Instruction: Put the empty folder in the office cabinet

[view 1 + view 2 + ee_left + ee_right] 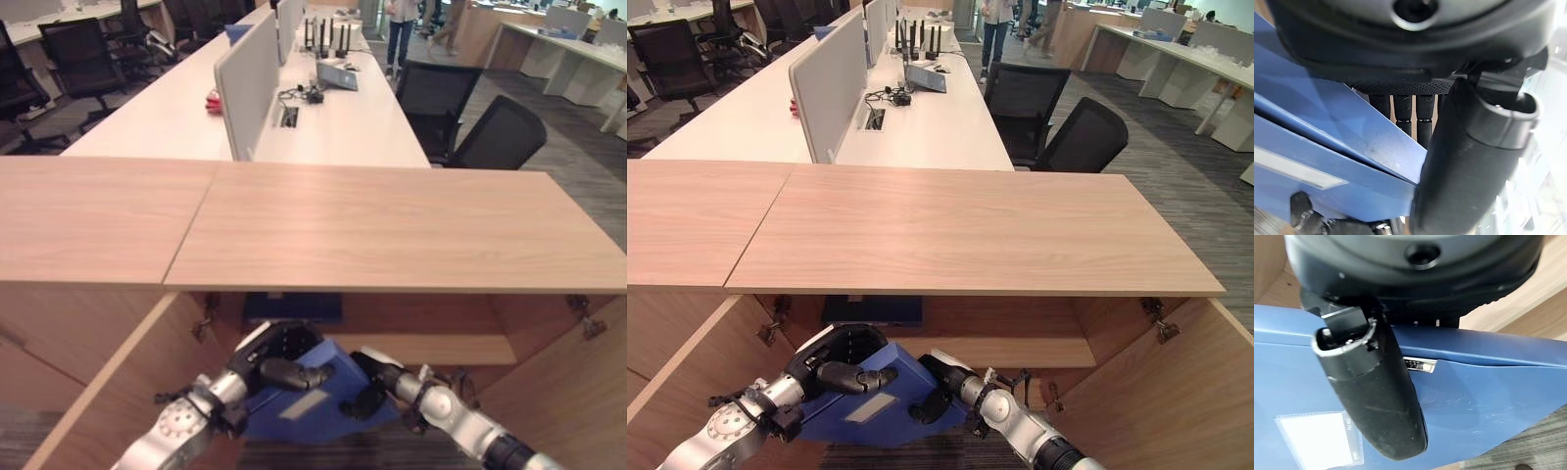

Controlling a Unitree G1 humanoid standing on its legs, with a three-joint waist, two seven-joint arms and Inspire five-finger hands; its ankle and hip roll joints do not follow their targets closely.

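Observation:
A blue box folder (pixel 315 403) with a clear label pocket hangs in front of the open office cabinet (pixel 431 349), just below its wooden top. My left hand (pixel 281 360) grips the folder's upper left edge. Its thumb (pixel 1469 161) lies on the face and its fingers (pixel 1400 115) are behind. My right hand (pixel 375 384) pinches the right edge, with its thumb (pixel 1376 391) pressed on the blue face (pixel 1488 382) by the metal ring. The same folder (pixel 884 399) shows between both hands in the right eye view.
A second dark blue folder (pixel 294 305) stands inside the cabinet at the back. The cabinet doors swing open at left (pixel 108 392) and right (pixel 573 392). The wooden top (pixel 392 225) overhangs the opening. Desks, dividers and black chairs (pixel 495 132) lie beyond, with people far off.

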